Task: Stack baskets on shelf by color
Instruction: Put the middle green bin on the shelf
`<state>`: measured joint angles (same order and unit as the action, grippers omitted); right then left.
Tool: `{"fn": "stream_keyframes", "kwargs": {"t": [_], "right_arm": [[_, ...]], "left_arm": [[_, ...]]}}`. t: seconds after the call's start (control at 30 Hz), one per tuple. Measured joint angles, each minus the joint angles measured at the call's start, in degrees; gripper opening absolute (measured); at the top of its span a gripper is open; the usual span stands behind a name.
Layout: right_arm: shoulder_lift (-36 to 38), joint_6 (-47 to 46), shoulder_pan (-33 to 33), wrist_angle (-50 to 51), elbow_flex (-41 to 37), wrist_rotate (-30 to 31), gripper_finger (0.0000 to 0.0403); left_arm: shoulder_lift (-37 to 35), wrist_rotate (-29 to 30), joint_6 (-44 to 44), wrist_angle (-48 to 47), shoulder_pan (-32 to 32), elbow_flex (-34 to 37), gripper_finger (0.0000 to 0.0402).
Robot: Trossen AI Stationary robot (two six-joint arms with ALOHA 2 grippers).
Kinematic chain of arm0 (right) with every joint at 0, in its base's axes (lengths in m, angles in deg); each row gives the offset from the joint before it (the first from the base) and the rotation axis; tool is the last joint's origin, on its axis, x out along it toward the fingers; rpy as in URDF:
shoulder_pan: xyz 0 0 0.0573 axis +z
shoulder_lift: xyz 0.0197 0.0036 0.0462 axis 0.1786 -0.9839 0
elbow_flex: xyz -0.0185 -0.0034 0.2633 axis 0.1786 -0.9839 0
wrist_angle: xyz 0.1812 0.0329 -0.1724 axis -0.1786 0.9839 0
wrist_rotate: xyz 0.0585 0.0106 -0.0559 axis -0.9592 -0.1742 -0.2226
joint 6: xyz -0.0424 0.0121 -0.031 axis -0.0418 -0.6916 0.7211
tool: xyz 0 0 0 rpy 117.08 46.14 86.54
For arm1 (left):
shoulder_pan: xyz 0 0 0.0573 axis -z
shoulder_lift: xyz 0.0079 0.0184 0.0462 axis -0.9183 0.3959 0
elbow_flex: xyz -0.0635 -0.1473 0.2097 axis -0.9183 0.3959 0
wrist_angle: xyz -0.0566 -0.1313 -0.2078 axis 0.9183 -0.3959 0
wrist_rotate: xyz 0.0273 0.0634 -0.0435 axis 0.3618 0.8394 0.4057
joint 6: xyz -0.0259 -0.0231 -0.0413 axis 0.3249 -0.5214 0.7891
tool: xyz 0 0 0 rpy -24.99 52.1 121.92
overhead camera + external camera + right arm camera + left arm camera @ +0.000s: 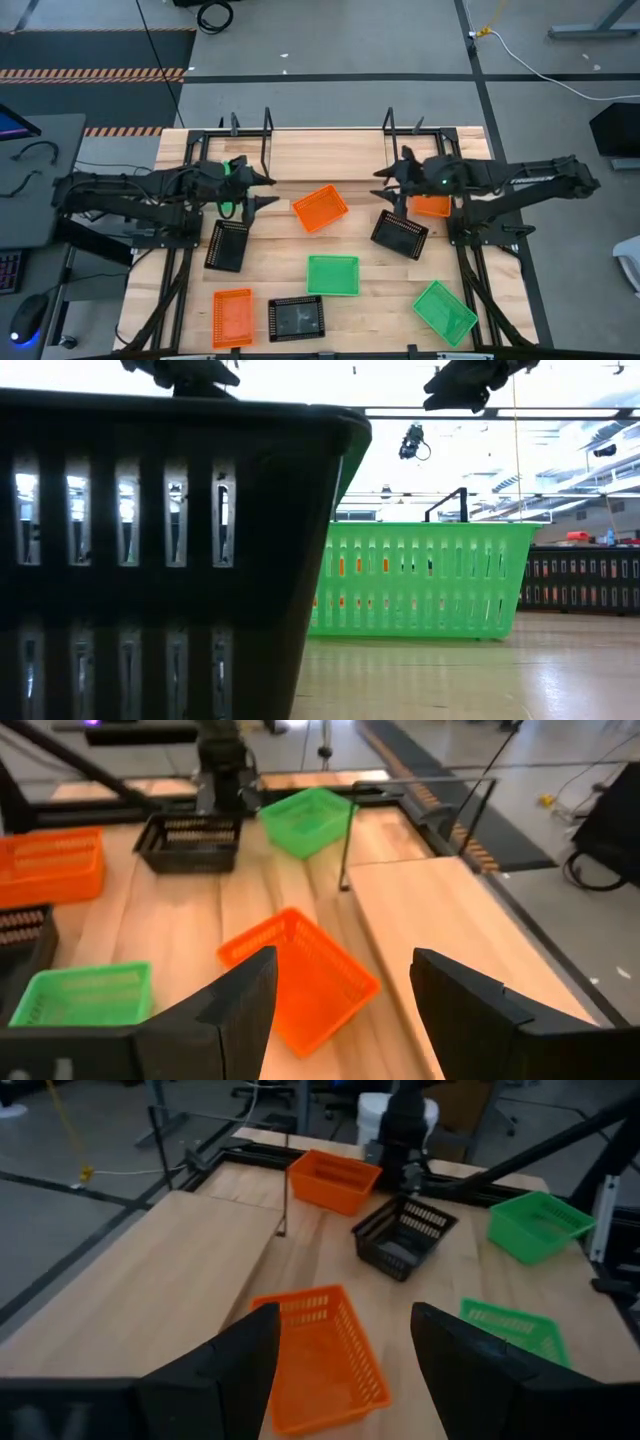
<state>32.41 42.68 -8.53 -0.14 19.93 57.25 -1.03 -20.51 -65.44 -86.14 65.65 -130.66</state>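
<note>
- A wooden tabletop (380, 310) lies under everything.
- A grey floor (350, 50) surrounds it, with a black cable coil (214, 14) and hazard-striped tape (95, 73).
- A computer mouse (27, 313) sits on a side desk.

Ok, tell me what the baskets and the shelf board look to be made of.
The orange basket and the black basket look like moulded plastic: thin slotted walls, uniform colour, a slight sheen. The shelf board looks like pale wood with fine lengthwise grain and a smooth matt finish. Its upright rod looks like thin black metal, though that is less sure.
</note>
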Motion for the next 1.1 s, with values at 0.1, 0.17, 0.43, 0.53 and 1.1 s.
{"fn": "stream_keyframes", "kwargs": {"t": [0.1, 0.17, 0.43, 0.53, 1.1], "right_arm": [[-2.2, 0.5, 1.1, 0.0, 0.8, 0.7, 0.0234], [-3.1, 1.5, 1.6, -1.4, 0.9, 2.1, 0.0234], [-5.1, 0.0, 3.7, -2.8, 0.9, 3.3, 0.0234], [-6.2, -2.7, 4.9, -2.5, 0.9, 3.0, 0.0234], [-14.3, -7.7, 12.2, -1.4, 3.3, 3.3, 0.0233]], "left_arm": [[0.8, 0.1, -1.9, 0.3, 0.9, -1.5, 0.0233], [1.0, 1.0, -3.3, 1.5, 1.4, -1.7, 0.0233], [1.0, 3.2, -8.9, 11.6, 1.6, -1.8, 0.0233], [1.6, 3.5, -8.9, 11.7, 1.6, -1.8, 0.0233], [8.3, 2.6, -8.9, 13.0, 6.1, -1.8, 0.0231]]}}
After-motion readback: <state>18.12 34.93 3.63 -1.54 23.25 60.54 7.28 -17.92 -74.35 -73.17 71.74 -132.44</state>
